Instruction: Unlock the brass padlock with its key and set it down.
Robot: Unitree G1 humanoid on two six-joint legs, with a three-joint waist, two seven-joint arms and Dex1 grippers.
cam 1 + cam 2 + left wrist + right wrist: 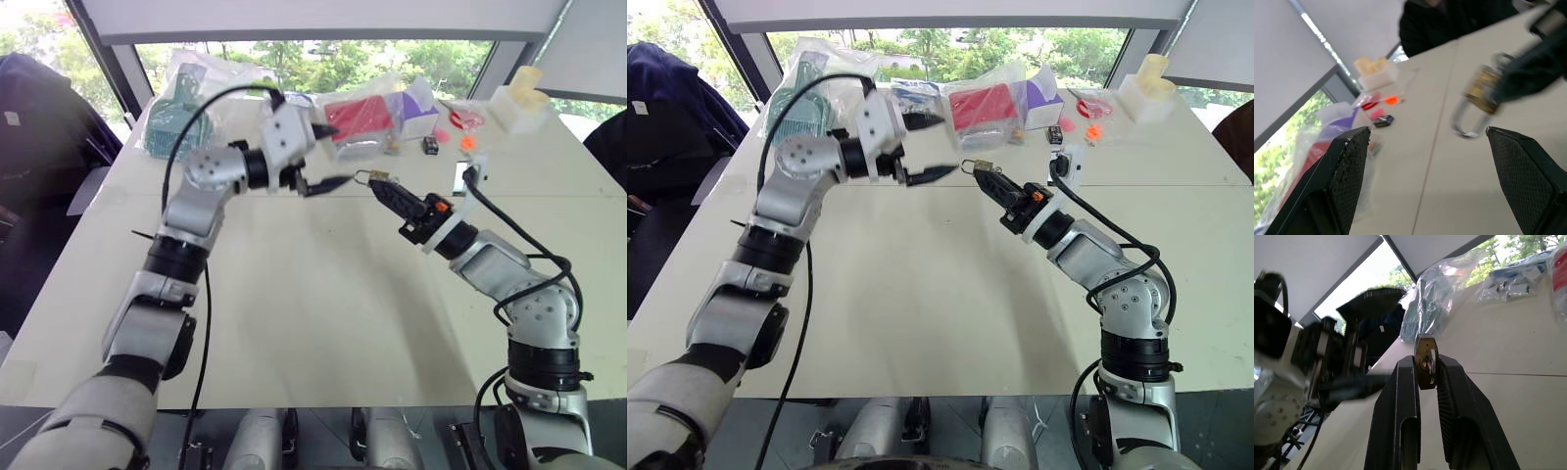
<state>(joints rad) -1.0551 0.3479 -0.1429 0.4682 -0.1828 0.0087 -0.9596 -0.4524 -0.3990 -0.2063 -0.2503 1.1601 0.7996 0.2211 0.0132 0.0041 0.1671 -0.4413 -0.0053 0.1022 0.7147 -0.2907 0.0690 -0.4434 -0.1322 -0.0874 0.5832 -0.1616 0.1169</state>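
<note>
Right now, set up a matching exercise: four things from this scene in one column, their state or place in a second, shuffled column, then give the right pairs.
Things:
1. left claw
2. right claw
3. padlock
4. table

States or places:
A. pinched in the air between two black fingers
B. fingers spread wide, holding nothing
C. carries bags and small items along its far edge
D. shut on the brass block

Pairs: 1-B, 2-D, 3-A, 4-C

light: bright daylight from windows | blur: left wrist view, padlock smeared
</note>
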